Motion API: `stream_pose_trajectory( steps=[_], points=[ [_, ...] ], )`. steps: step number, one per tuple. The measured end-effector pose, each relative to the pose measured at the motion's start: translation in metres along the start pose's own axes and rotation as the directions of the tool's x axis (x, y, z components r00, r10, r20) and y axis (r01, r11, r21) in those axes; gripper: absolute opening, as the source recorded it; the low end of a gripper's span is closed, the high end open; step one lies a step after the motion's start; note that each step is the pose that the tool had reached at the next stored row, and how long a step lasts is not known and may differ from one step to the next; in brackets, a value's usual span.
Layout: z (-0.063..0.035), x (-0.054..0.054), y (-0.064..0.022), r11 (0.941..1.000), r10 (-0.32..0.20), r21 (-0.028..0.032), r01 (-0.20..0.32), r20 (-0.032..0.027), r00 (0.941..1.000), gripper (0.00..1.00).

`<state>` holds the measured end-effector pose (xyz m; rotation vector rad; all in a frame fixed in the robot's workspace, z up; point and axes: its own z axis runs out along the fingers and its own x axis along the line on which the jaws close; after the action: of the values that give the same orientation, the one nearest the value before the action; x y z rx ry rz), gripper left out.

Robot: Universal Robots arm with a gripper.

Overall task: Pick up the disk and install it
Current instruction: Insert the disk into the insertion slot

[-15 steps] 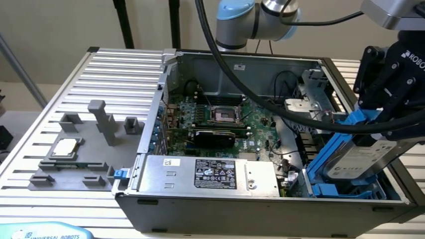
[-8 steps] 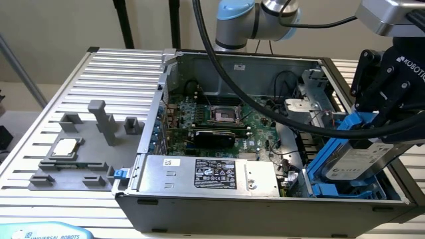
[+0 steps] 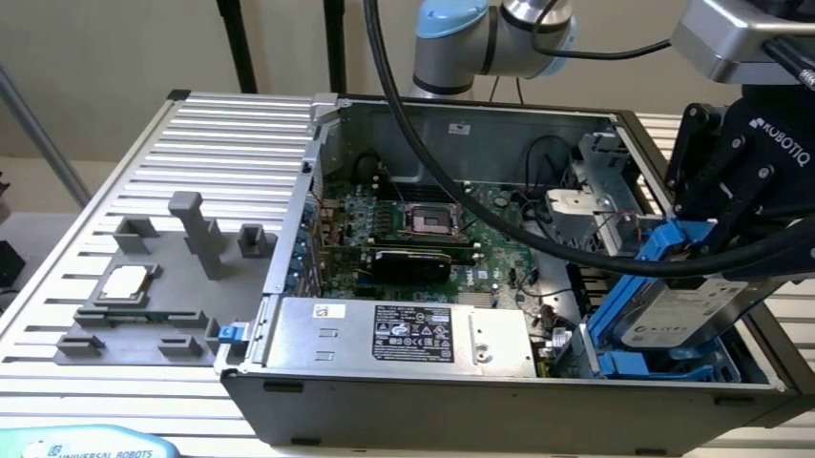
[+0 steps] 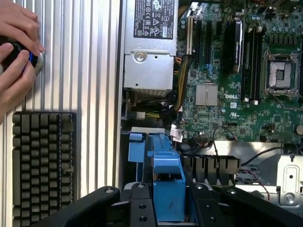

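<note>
Gripper point(image 3: 716, 256) is clamped on the disk point(image 3: 685, 313), pinching its blue carrier from both sides (in the wrist view the blue carrier point(image 4: 168, 187) sits tight between the two black fingers point(image 4: 138, 204)).

Disk is tilted, white label facing the exterior camera. Its lower end is down in the blue drive bay point(image 3: 633, 364) and its upper end is up at the gripper, so it's not seated flat. The bay is in the corner of the case point(image 3: 510, 401) on the exterior view's right, at the near edge.

Power supply point(image 3: 407, 334) lies along the same near edge, just beside the bay. Motherboard point(image 3: 497, 258) takes the middle of the case, with the CPU socket point(image 3: 427, 221) on it.

Case stands on the ribbed counter point(image 3: 229, 134). Grey fixture point(image 3: 191, 229) is on the counter, on the exterior view's left of the case, with a small silver chip point(image 3: 125, 283) on it.

Wrist view: a person's hands point(image 4: 14, 75) are around a black knob on the counter, with a keyboard point(image 4: 42, 165) just beside them.
</note>
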<state>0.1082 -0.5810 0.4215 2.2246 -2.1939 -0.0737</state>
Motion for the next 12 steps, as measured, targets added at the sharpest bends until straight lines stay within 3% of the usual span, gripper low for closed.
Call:
stream_pose_trajectory(
  steps=[12],
  points=[
    [0.0114,0.000,0.0005,1.0000,0.000,0.0005,0.000,0.0083,1.0000,0.33]
  ],
)
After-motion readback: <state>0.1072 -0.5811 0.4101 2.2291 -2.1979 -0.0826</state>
